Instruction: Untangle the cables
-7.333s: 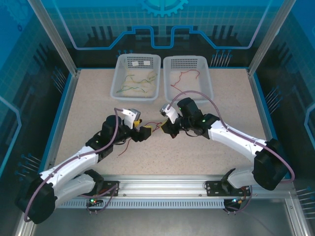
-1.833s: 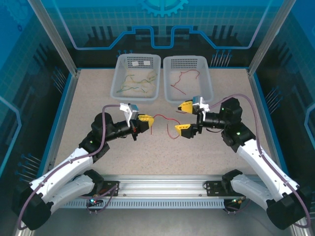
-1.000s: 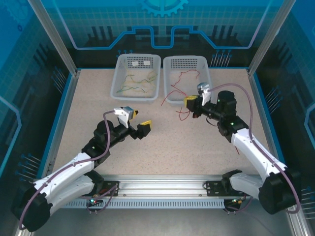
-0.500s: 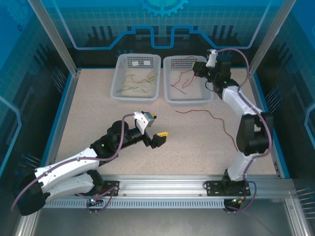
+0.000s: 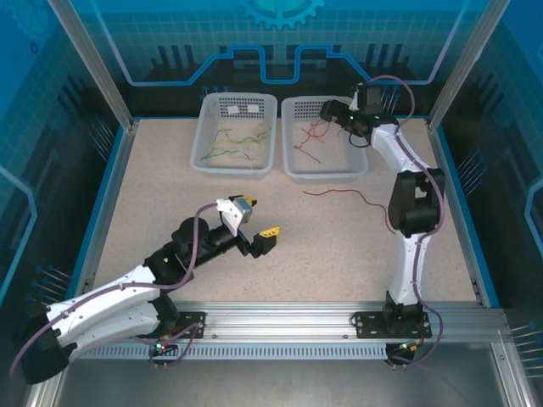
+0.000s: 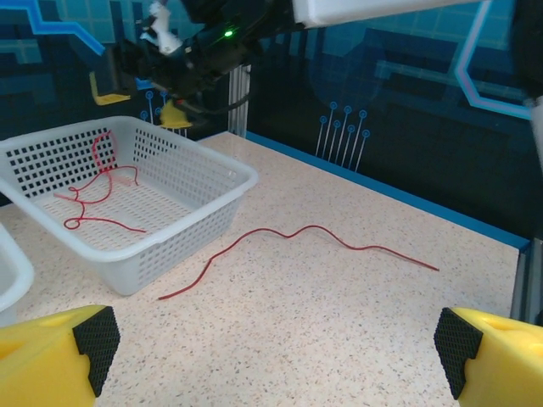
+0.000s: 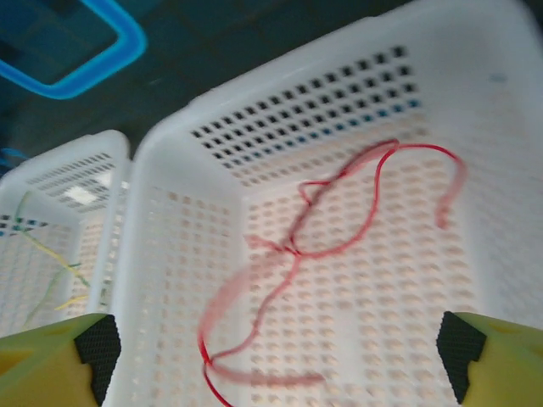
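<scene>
**Top external view.** The counter [image 5: 170,195] is a speckled beige slab with a blue border. An aluminium frame [image 5: 280,318] surrounds it, and the walls [image 5: 280,51] are translucent blue with printed circuit patterns.

Two white perforated baskets stand side by side at the far edge.
- The left basket [image 5: 202,148] holds the yellow-green cables [image 5: 237,142], which are thin, wavy and overlapping.
- The right basket [image 5: 325,172] holds the red cables [image 5: 310,140] in a loose tangle.
- A loose red cable [image 5: 352,197] lies in shallow waves on the right half of the counter. It is near the right basket's front wall but apart from it.

The left claw [image 5: 260,217] sits over the middle of the counter, spread wide and empty. The right claw [image 5: 329,110] is above the far end of the right basket.

**Left wrist view.** The yellow fingers [image 6: 93,339] with black pads stand at both lower corners, with nothing between them. Beyond them, the loose red cable runs from the right basket's corner towards the right edge of the counter.

**Right wrist view.** The right claw's fingers [image 7: 462,348] sit in opposite lower corners, fully apart and holding nothing. Below them, the red cables are motion-blurred, so it cannot be told whether they lie flat on the basket floor. The yellow-green cables show at the left.
</scene>
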Robot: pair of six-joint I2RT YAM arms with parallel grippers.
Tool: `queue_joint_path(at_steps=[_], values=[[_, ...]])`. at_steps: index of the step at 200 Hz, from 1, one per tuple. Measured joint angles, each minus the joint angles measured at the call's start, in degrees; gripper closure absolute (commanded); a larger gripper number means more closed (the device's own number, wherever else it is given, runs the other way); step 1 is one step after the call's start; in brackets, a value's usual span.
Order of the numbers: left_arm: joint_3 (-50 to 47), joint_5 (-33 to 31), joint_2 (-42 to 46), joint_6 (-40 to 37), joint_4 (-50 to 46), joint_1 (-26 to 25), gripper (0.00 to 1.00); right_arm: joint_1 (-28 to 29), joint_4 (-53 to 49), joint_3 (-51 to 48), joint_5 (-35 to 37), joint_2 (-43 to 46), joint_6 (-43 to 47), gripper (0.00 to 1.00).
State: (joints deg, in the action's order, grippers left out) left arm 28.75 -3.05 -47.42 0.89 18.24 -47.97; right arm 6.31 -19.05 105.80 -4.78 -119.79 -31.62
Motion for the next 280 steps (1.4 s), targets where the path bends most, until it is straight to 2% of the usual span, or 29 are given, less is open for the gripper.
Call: queue_joint_path(at_steps=[27,54,81,99,114,132,145,184,197,217,255,280], values=[[-0.8,-0.9,-1.3,0.0,0.1,0.0,0.01,0.0,-0.5,-18.6,6.3,18.2,2.8,0.00],[-0.8,-1.1,-5.2,-0.5,0.5,0.0,0.01,-0.2,0.1,-37.0,8.7,38.6,4.3,0.00],[-0.7,-1.0,-9.9,-1.4,1.0,0.0,0.01,-3.1,-1.6,-50.3,6.8,48.2,5.6,0.01],[0.5,-0.8,-13.0,-2.3,1.4,0.0,0.01,-7.8,-4.0,-55.8,4.7,48.2,6.1,0.02],[2.2,-0.1,-15.4,-2.8,1.9,0.0,0.01,-14.2,-4.5,-59.6,1.3,47.4,6.2,0.04],[3.7,1.1,-17.0,-3.0,3.5,0.0,0.01,-21.8,-3.7,-61.3,-4.4,43.6,5.8,0.06],[4.3,1.9,-17.5,-3.0,4.2,0.0,0.01,-23.7,-2.7,-61.2,-6.9,39.8,6.2,0.06],[4.5,2.5,-16.6,-3.0,4.9,0.0,0.01,-23.5,-1.2,-61.1,-11.9,32.6,6.4,0.08],[4.2,2.4,-15.7,-3.0,5.1,0.0,0.01,-23.0,-0.4,-61.1,-12.5,31.4,6.6,0.12],[3.8,2.4,-14.6,-3.0,5.2,0.0,0.01,-21.1,0.3,-61.0,-12.7,30.5,7.5,0.24],[3.8,2.4,-14.6,-3.0,5.2,0.0,0.01,-16.0,0.7,-59.9,-12.1,28.8,8.6,0.62],[3.8,2.4,-14.6,-3.5,5.2,0.0,0.01,-13.8,0.6,-59.8,-11.7,27.6,8.6,0.67]])
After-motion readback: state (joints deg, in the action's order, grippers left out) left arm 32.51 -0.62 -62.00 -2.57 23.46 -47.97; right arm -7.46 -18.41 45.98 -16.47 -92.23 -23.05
